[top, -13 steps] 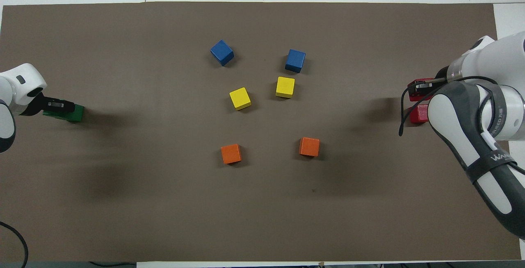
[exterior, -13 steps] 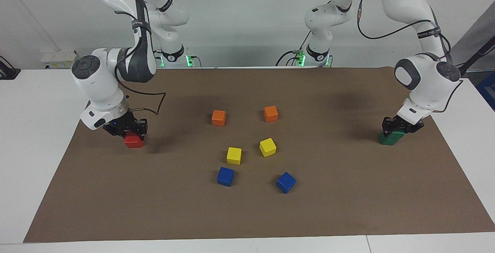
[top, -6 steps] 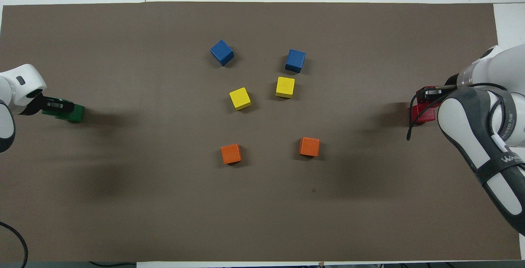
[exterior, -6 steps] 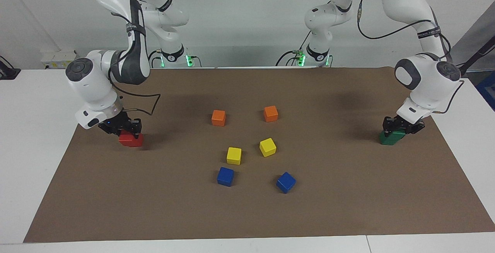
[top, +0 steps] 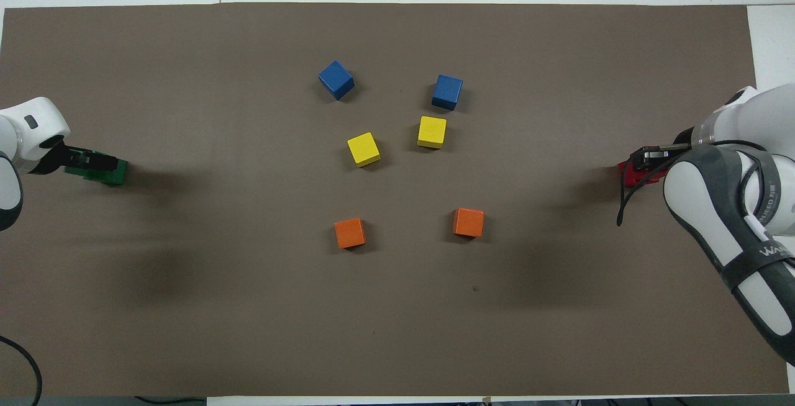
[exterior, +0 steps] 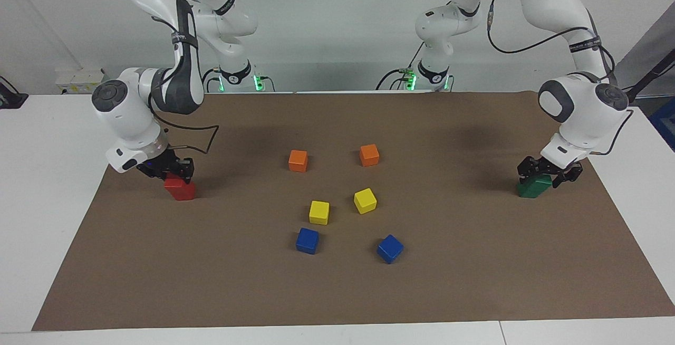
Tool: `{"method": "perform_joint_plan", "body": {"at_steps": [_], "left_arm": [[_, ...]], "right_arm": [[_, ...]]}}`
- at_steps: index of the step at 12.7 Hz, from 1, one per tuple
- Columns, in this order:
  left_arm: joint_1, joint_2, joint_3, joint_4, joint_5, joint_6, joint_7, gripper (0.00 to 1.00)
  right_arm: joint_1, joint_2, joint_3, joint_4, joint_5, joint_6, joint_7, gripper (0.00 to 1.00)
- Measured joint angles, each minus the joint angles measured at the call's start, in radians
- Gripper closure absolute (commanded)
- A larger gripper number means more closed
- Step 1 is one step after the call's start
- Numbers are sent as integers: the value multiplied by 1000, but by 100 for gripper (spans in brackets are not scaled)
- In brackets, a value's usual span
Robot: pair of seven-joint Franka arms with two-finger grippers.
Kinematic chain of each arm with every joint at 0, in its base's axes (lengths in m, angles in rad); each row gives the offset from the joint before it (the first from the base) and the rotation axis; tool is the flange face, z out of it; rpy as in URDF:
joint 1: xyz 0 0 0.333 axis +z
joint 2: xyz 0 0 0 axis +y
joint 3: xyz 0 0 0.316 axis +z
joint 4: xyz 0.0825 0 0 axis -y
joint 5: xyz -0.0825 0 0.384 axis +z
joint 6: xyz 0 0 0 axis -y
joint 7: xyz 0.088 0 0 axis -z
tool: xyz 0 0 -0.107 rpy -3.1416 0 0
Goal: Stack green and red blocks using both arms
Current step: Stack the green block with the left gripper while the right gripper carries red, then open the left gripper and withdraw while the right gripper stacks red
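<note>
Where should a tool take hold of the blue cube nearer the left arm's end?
Grip that blue cube by two parallel side faces, coming straight down. It sits turned on the brown mat, so rotate the tool to match; every side looks open.

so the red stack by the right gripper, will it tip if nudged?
Probably. The red stack is two small cubes high, so narrow-based for its height. The glossy faces may let the top cube slide. The right gripper sits at its top.
</note>
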Motion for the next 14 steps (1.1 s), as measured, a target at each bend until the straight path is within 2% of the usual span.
{"method": "perform_joint_plan", "body": {"at_steps": [3, 6, 8, 14], "left_arm": [[0, -1, -4, 62, -23, -66, 0, 0], [-4, -6, -14, 204, -35, -226, -29, 0], [-20, -20, -20, 287, -36, -317, -112, 0], [-94, -144, -27, 323, -36, -462, -350, 0]], "right_arm": [[-8, -8, 0, -14, 0, 0, 0, 83], [-14, -12, 0, -25, 0, 24, 0, 83], [-16, -12, 0, -41, 0, 68, -1, 83], [-16, -15, 0, -56, 0, 80, -8, 83]]}}
